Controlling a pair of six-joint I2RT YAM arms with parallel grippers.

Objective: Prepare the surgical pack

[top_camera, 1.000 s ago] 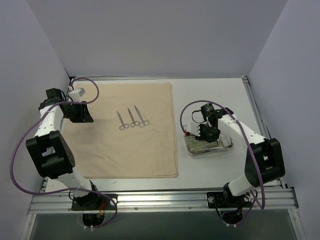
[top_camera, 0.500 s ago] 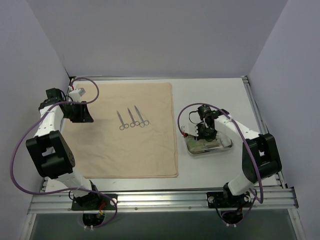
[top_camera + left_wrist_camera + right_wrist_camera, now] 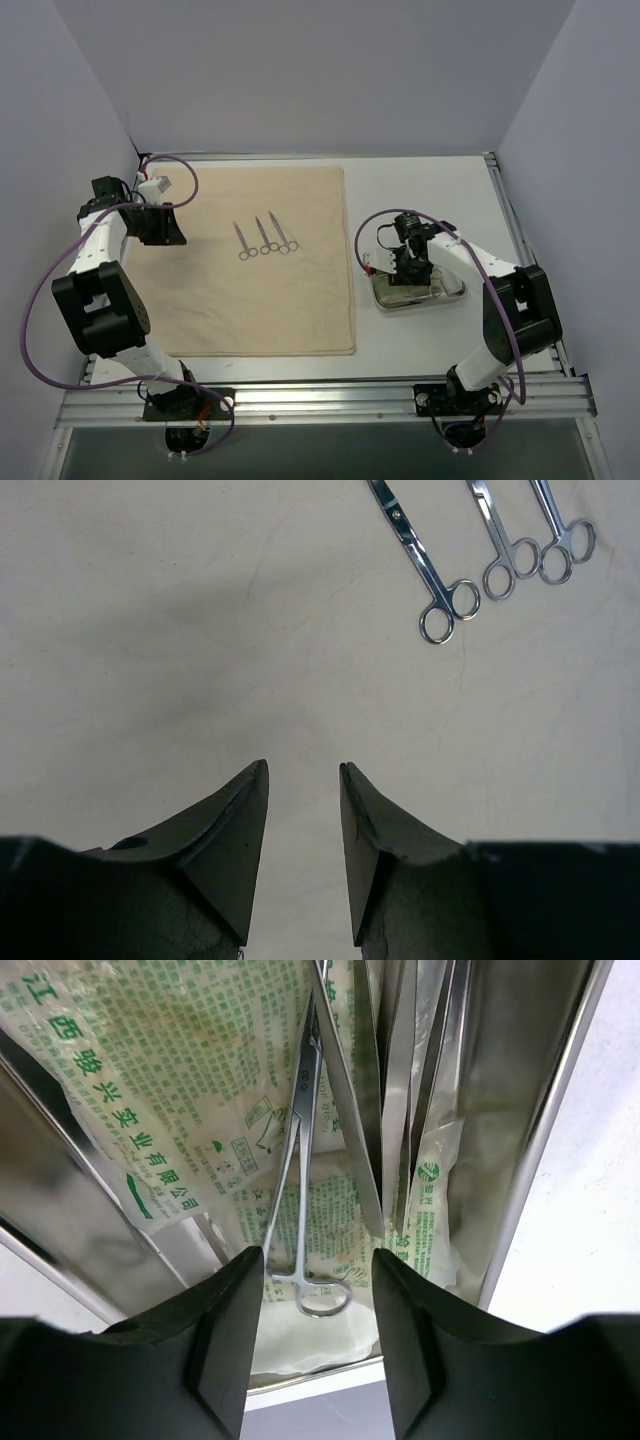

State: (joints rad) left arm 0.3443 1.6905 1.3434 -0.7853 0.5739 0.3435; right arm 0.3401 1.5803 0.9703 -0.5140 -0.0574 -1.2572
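Note:
The beige cloth (image 3: 250,265) lies flat on the table, with three steel scissors (image 3: 262,238) side by side on it. My left gripper (image 3: 160,225) hovers open over the cloth's left part. In the left wrist view its empty jaws (image 3: 303,770) stand apart above bare cloth (image 3: 200,630), and the scissors (image 3: 425,570) lie ahead to the right. My right gripper (image 3: 408,268) is open just above the steel tray (image 3: 452,291). In the right wrist view, the right gripper (image 3: 318,1260) frames the ring handle of a forceps (image 3: 300,1160), which rests on green-printed packets (image 3: 150,1080) beside tweezers (image 3: 395,1090).
The tray's steel wall (image 3: 530,1110) runs close along the right of the right fingers. White gauze (image 3: 330,1335) lies at the tray's near end. Purple cables loop from both arms. Walls close in on the table's left, back and right.
The right gripper's jaws have opened over the tray, and the arm has shifted slightly left. The left arm has not moved.

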